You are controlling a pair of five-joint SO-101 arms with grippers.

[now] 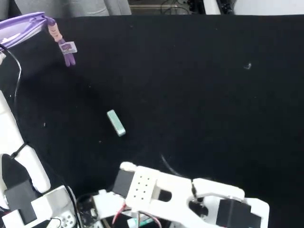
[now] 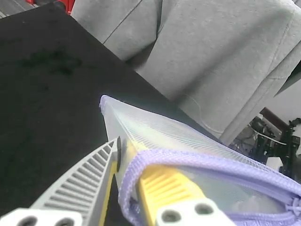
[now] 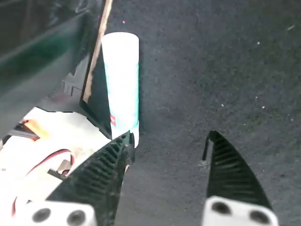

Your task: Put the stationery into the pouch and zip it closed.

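The clear, purple-edged pouch (image 1: 19, 27) is held up above the black table's far left corner. The left gripper (image 2: 124, 147) is clamped on the pouch's zip edge, one finger inside the mouth and one outside. The right gripper (image 3: 169, 135) hangs low over the table with its jaws spread wide and nothing between them. The green-and-white stick (image 1: 116, 122) lies flat just beside one fingertip and outside the gap, well apart from the pouch. A purple zip pull (image 1: 66, 50) dangles from the pouch's corner.
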